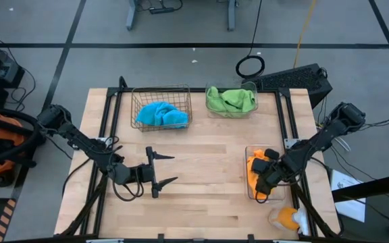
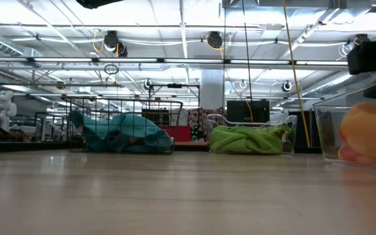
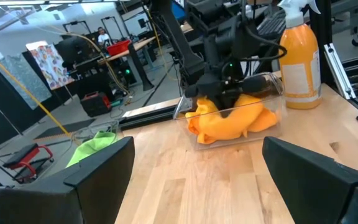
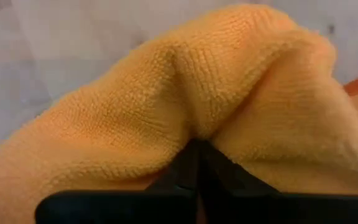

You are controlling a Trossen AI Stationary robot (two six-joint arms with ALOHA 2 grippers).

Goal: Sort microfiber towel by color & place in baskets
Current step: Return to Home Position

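Observation:
A blue towel [image 1: 161, 115] lies in the wire basket [image 1: 135, 101] at the far middle. A green towel [image 1: 231, 100] fills the clear bin [image 1: 252, 86] next to it. Orange towels [image 1: 254, 169] lie in a second clear bin [image 1: 248, 196] at the right. My right gripper [image 1: 265, 185] reaches down into that bin, shut, its tips in the orange cloth [image 4: 229, 81]. My left gripper [image 1: 174, 169] hovers open over the table's middle left, pointing level toward the orange bin [image 3: 272, 84], with nothing between its fingers. My right gripper presses its shut fingertips [image 4: 197, 158] into the top of the orange towel [image 4: 194, 134], coming steeply from above. The cloth puckers into a crease around the tips and bulges on either side. The towel lies inside the clear bin [image 3: 235, 121].
An orange spray bottle [image 1: 286, 217] stands at the near right corner, just beyond the orange bin. Bare wood stretches between the left gripper and the bins. Black frame rails run along the table's left and right sides.

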